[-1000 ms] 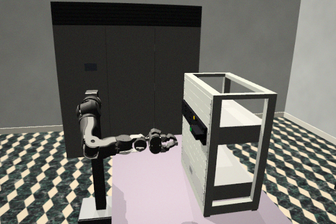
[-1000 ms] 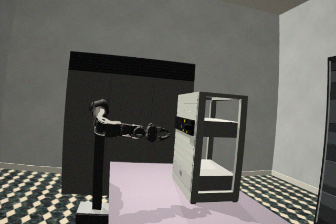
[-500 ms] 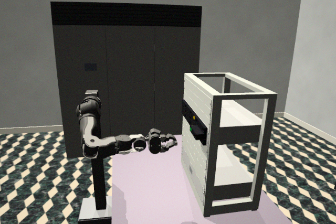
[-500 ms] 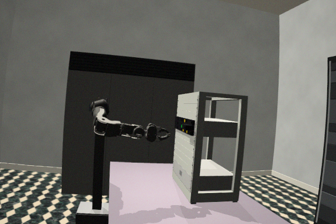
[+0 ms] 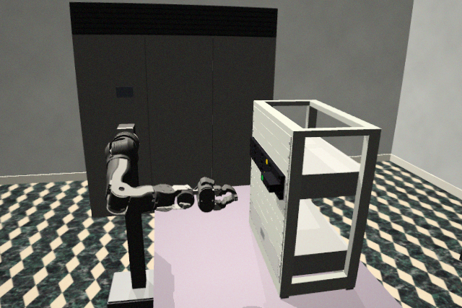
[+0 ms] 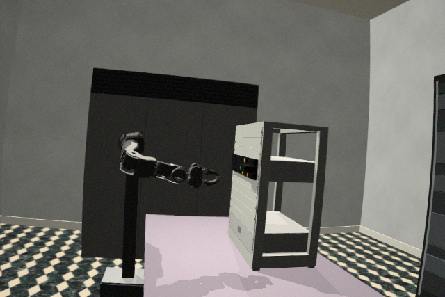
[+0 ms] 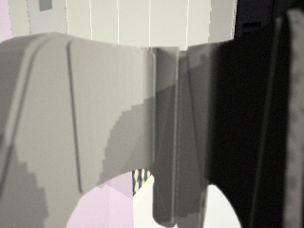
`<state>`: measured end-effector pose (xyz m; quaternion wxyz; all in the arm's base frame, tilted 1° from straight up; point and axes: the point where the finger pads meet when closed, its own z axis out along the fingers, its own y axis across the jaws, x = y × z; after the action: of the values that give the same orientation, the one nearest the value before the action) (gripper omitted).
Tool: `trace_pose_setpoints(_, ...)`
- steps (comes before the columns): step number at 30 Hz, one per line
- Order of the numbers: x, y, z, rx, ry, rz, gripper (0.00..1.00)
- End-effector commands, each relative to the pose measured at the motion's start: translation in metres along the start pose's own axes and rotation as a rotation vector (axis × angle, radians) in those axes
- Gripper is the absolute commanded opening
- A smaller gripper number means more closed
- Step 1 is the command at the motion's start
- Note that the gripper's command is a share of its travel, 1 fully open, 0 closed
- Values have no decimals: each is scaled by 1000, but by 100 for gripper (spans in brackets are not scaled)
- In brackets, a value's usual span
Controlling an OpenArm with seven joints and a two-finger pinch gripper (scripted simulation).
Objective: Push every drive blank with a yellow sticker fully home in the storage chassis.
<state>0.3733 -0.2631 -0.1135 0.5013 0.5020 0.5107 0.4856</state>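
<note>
The pale rack stands on the right of the pink table. The black storage chassis sits in the rack's front at mid height. A yellow sticker shows on it, with a green sticker below. The exterior view shows more yellow stickers low on the chassis. I cannot tell from here which blanks stand out. My gripper is shut and empty. It hangs in the air to the left of the chassis, clear of it. The wrist view shows the rack's pale front beyond the fingers.
A large dark cabinet stands behind the arm and table. The arm's post rises at the table's left edge. Another dark rack stands at the far right.
</note>
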Motion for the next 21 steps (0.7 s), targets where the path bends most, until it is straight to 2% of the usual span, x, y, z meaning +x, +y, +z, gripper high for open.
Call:
trace_pose_setpoints(1, -1, 5, 0, -18, -7, 7, 0)
trace_pose_setpoints(21, -6, 5, -49, -19, -8, 6, 0)
